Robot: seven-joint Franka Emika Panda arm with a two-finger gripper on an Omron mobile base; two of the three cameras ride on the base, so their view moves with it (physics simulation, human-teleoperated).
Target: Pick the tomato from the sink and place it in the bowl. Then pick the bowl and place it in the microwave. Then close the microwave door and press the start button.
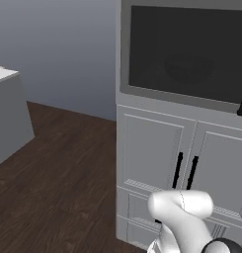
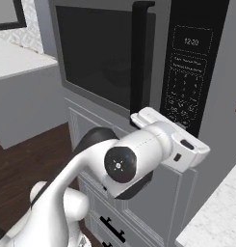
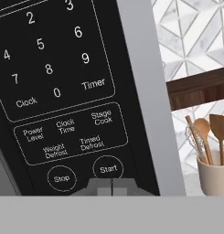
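The microwave (image 2: 105, 58) is built in above grey cabinets. The microwave door (image 1: 186, 49) stands shut, and a faint outline of the bowl (image 1: 189, 66) shows through its dark glass. In the hand view my gripper (image 3: 111, 185) is shut, its two tips pressed together just under the round Start button (image 3: 108, 169) on the black keypad, very near or touching it. The Stop button (image 3: 61, 178) lies to its left. From the right base view my hand (image 2: 179, 144) reaches to the foot of the control panel (image 2: 189, 72). The tomato and the sink are out of view.
A black vertical door handle (image 2: 138, 53) runs beside the panel. Cabinet doors (image 1: 181, 158) sit below the microwave. A beige crock of wooden utensils (image 3: 216, 169) stands on the marble counter (image 2: 220, 212) to the right. A grey counter block (image 1: 6, 113) is far left.
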